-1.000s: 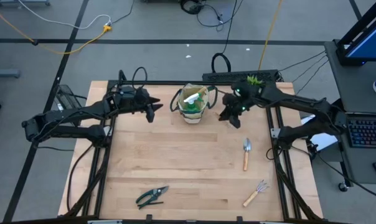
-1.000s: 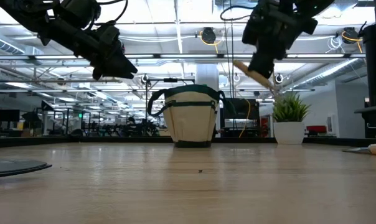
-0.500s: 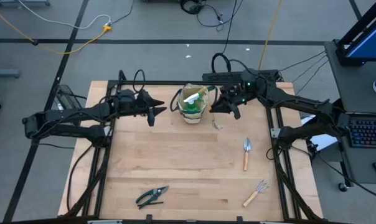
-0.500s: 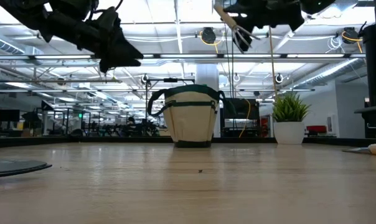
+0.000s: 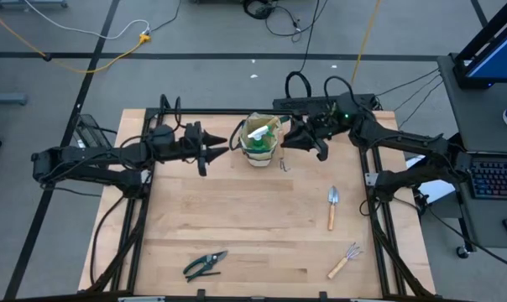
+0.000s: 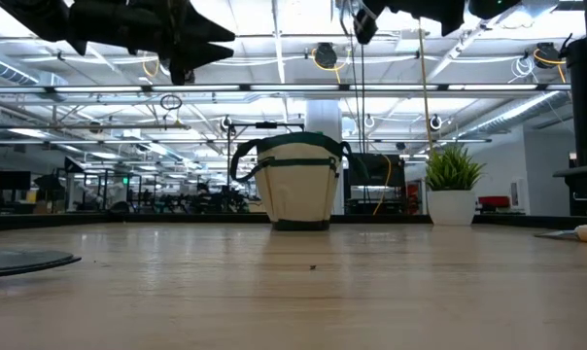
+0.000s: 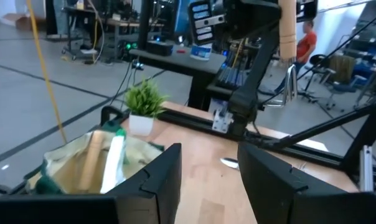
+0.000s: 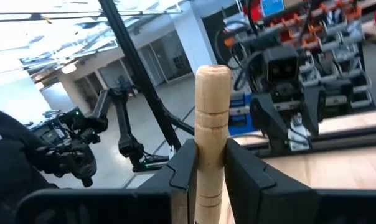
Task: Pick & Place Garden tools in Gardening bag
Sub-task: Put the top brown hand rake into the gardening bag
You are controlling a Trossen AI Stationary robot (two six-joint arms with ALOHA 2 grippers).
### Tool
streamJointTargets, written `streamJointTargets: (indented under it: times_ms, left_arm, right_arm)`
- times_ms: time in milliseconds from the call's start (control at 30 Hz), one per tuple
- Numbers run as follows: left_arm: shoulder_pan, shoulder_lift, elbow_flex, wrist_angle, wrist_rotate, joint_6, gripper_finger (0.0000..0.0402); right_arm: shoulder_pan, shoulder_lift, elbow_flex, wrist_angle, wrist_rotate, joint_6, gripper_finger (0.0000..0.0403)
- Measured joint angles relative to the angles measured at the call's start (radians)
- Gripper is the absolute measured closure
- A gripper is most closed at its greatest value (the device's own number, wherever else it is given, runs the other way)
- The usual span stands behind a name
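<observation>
High view: the round beige bag stands at the table's far edge between both arms. The right gripper hangs just beside the bag's rim, the left gripper near its other side. A trowel, rake and shears lie well apart on the pale wood.

Low view: the bag sits upright, dark handles looped; a potted plant stands behind.

Left wrist view: fingers spread, nothing between; a wooden handle and white nozzle lie inside the bag.

Right wrist view: fingers pinch a turned wooden handle, upright.
</observation>
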Motion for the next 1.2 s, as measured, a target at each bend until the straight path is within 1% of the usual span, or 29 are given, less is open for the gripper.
streamJointTargets:
  times_ms: [233, 300, 567, 733, 933, 1200]
  left_arm:
    - [-0.024, 0.0, 0.0, 0.002, -0.006, 0.0, 0.024]
    - [-0.031, 0.0, 0.0, 0.002, -0.009, 0.0, 0.0241]
    - [-0.036, 0.0, 0.0, 0.003, -0.01, -0.001, 0.024]
    - [-0.036, 0.0, 0.0, 0.005, -0.013, -0.004, 0.024]
    - [-0.051, 0.0, 0.0, 0.047, -0.074, -0.003, 0.024]
    - [-0.071, 0.001, 0.001, 0.096, -0.097, -0.017, 0.024]
  right_arm:
    - [0.025, 0.0, 0.0, 0.07, -0.006, -0.003, 0.0349]
    - [0.034, 0.0, 0.0, 0.083, -0.029, -0.008, 0.0349]
    - [0.045, 0.0, 0.0, 0.089, -0.019, -0.027, 0.0349]
    - [0.045, 0.014, 0.0, 0.085, 0.071, -0.043, 0.0349]
    - [0.058, 0.066, 0.0, 0.065, 0.213, -0.106, 0.0349]
    - [0.091, 0.149, 0.0, 0.089, 0.339, -0.176, 0.0349]
